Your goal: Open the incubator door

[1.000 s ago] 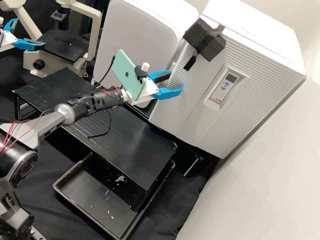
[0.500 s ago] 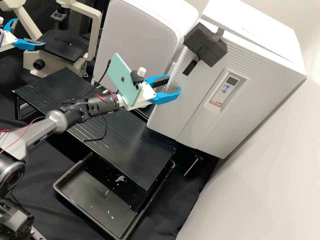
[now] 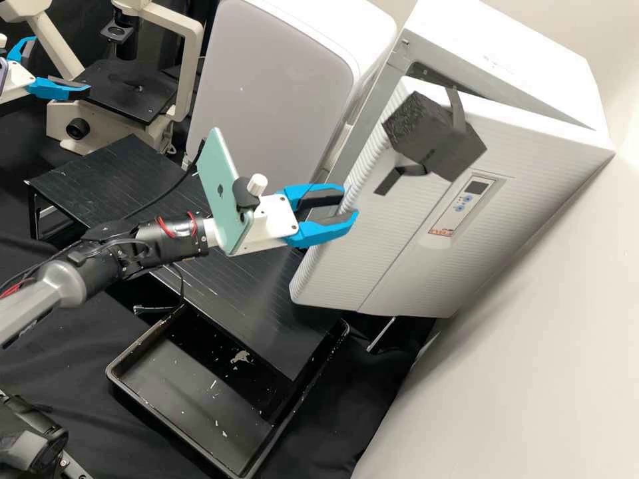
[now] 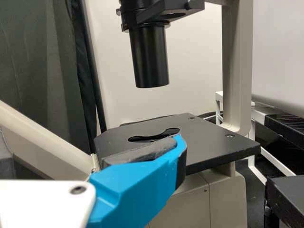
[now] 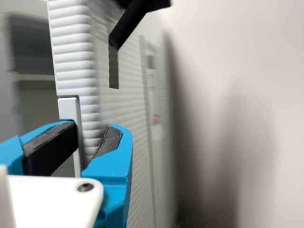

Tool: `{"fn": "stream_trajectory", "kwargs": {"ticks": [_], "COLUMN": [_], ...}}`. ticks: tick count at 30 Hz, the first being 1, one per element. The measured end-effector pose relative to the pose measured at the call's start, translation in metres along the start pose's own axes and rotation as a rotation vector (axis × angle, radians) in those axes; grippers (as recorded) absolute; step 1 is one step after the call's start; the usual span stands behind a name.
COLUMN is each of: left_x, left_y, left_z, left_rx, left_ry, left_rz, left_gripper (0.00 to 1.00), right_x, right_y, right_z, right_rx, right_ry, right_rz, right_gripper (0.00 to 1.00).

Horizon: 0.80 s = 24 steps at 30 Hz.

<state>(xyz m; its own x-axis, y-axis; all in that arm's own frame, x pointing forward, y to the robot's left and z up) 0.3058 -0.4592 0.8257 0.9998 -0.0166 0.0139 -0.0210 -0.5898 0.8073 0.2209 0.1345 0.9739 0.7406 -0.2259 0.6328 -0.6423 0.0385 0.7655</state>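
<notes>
Incubator, white + biggest, fills the upper R of frame, tilted in the pic; its incubator door is partway open, w/ a dark gap at the top edge, ctr-R. White cabinet, upper ctr, just beside it. Low black desk runs from L side to ctr. Microscope, cream w/ black stage, upper L. Black tray, pale flecks in it, lower ctr-L, partly under the desk.

R gripper approx. mid-frame, at the door's free edge — fingers pinching that edge, one each side; R wrist view has the same, R gripper at lower L w/ the ribbed edge between its pads. L gripper, upper L near the microscope: fingers spread, nothing between. In L wrist view, one finger in front of the stage, lower ctr; can't tell if touching.

Dark foam block strapped on the door, upper ctr-R. Mint phone clamped on the R arm, ctr-L. Ctrl panel, small, on the door front.
</notes>
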Motion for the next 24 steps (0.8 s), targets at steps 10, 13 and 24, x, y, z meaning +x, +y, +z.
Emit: {"fn": "stream_trajectory", "kwargs": {"ticks": [10,13,24], "left_x": [0.000,0.000,0.000], "left_y": [0.000,0.000,0.000], "left_z": [0.000,0.000,0.000], "left_rx": [0.000,0.000,0.000], "left_ry": [0.000,0.000,0.000], "left_rz": [0.000,0.000,0.000], "left_gripper": [1.00,1.00,1.00], "right_x": [-0.019,-0.019,-0.013], "right_y": [0.036,0.036,-0.007], "right_z": [0.009,0.007,-0.002], "right_rx": [0.020,0.011,0.125], "right_ry": [-0.034,-0.011,0.316], "right_rz": [0.277,0.281,0.111], "right_gripper": [1.00,1.00,1.00]}}
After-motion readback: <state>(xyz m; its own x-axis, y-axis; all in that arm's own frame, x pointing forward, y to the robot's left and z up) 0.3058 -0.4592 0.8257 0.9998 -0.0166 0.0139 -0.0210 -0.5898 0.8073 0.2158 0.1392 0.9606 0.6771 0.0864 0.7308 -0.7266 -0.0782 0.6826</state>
